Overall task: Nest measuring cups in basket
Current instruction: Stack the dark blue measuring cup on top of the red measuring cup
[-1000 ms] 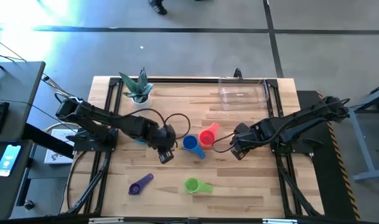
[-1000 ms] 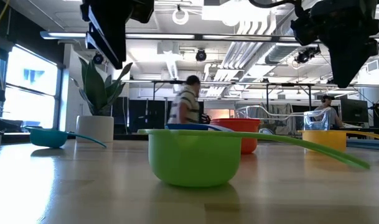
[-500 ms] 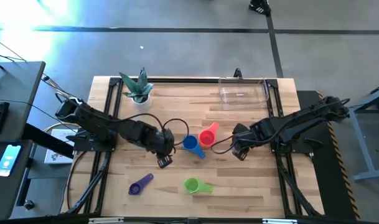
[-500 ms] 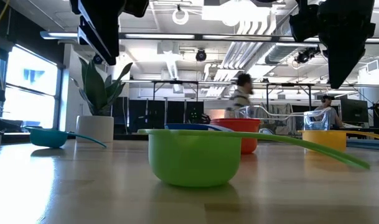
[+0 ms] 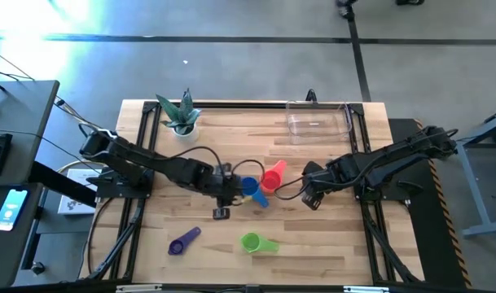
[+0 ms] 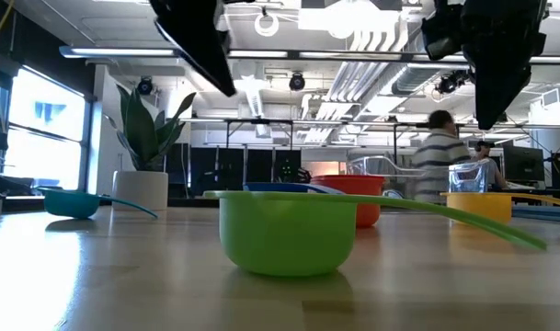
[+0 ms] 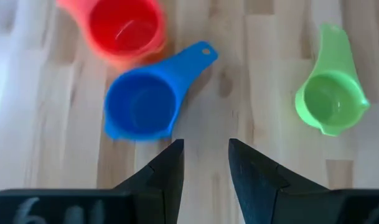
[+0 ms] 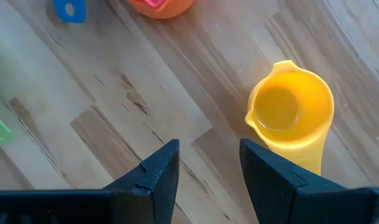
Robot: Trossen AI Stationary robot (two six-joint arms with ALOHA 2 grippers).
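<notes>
Over the wood table, my left gripper hangs open, just short of the blue cup. The red cup stands beside the blue one with orange showing around it. Nearer the near edge are the green cup and the purple cup. My right gripper is also open, above the yellow cup. In the low view I see the teal cup. The clear basket sits at the far edge.
A small white pot with a plant stands at the far left corner. Cables trail from both arms across the middle of the table. A person walks through the room behind the table. Bare wood lies between the cups and the basket.
My left gripper has swung toward the table's right, closer to the blue cup, and has turned and tipped on the way. The cups have stayed where they were. A person has walked rightward across the room behind the table.
</notes>
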